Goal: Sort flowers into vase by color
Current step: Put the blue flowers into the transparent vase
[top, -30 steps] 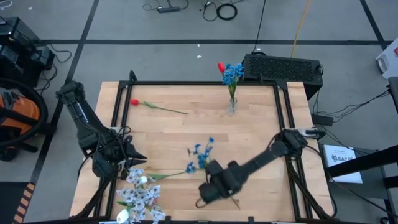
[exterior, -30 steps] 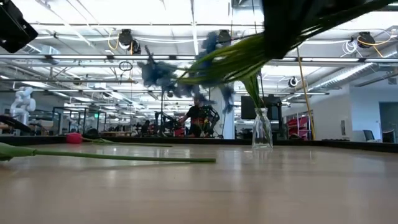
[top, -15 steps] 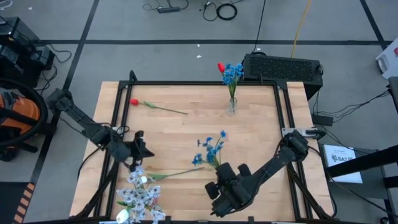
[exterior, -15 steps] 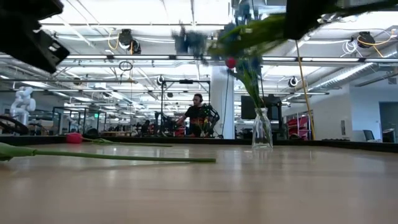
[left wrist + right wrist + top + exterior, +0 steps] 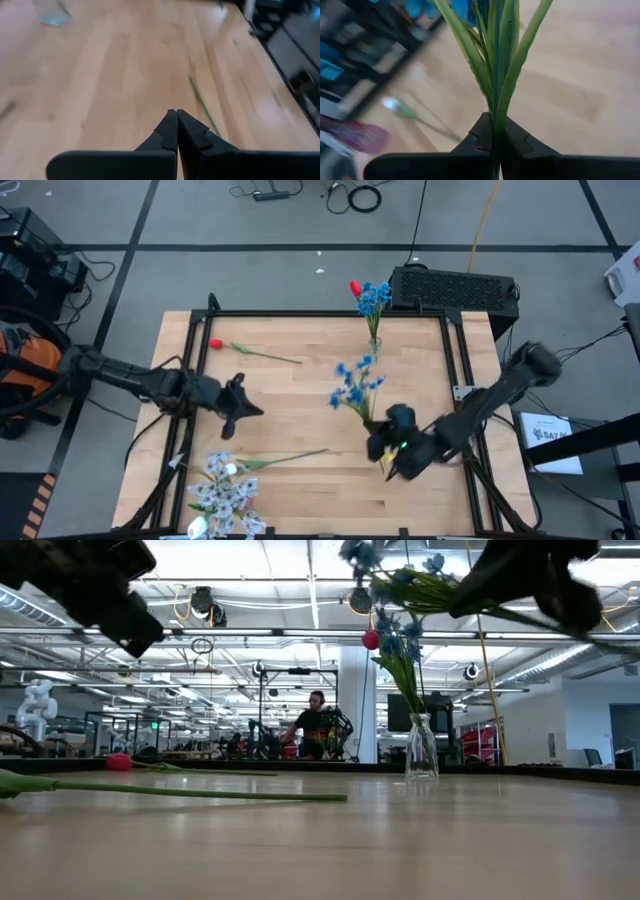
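Workshop floor and cables are surrounding a pale wooden table that is carrying the sorting job.

Placed: a glass vase at the far edge is already holding blue flowers and one red bud.

In transit: the right gripper, jaws pinched tight on green stems, is carrying a blue flower cluster above the table, near the vase but well short of it.

Waiting: a red flower is lying at the far left; a pale white-lavender bunch is lying at the near left edge, a long stem trailing from it.

Idle: the left gripper, jaws closed and gripping nothing, is hovering between those two.

Judgement: roughly half remaining.
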Action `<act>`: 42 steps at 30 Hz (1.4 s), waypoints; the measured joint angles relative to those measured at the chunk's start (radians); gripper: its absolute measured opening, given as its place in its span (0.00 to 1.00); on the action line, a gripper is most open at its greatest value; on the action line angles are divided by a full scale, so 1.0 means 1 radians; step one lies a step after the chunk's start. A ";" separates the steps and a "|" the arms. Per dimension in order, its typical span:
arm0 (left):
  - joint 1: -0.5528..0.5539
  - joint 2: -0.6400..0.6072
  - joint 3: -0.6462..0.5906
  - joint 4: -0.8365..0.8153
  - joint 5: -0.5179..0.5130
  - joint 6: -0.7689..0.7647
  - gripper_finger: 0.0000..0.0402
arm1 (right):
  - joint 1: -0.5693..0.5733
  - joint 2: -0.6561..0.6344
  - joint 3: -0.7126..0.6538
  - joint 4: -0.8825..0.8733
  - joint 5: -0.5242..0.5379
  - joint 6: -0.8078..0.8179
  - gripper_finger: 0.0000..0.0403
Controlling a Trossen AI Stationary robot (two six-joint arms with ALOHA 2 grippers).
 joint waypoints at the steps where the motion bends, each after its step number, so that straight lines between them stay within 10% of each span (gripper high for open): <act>1: 0.025 0.000 0.000 0.016 0.003 0.001 0.01 | -0.011 -0.059 -0.092 0.130 0.023 -0.076 0.00; 14: 0.242 0.002 0.000 0.165 0.019 0.018 0.00 | -0.465 -0.470 -0.811 1.565 -0.351 -1.282 0.00; 23: 0.263 0.002 0.000 0.195 -0.006 0.018 0.00 | -0.706 -0.452 -0.760 1.552 -0.376 -1.543 0.01; 42: 0.263 0.002 0.000 0.203 -0.070 -0.010 0.00 | -1.231 -0.347 -0.751 1.691 -1.043 -1.348 0.00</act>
